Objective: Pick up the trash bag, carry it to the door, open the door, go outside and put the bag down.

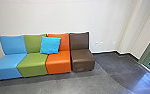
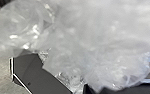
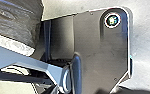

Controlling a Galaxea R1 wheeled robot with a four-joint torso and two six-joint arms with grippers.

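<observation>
Where the left wrist camera looks, one trash bag (image 2: pixel 101 42), cloudy, see-through and crumpled, lies close before it. Whether the left hand is spread, pressed together or pinching the bag, I cannot tell; the right hand's state I cannot tell either. One dark grey, creased thing (image 3: pixel 13 20) with a pale strip along its edge shows in the right wrist view.

Beyond, four seats stand in a row on the grey floor (image 1: pixel 66 83): from left to right, one blue (image 1: pixel 7 65), one green (image 1: pixel 32 63), one orange (image 1: pixel 58 61) and one brown (image 1: pixel 82 58). One bright blue cushion (image 1: pixel 50 45) leans across the green and orange backs. Behind them rises one white wall (image 1: pixel 66 17); on the right stands a green frame (image 1: pixel 148 53) with glass.
</observation>
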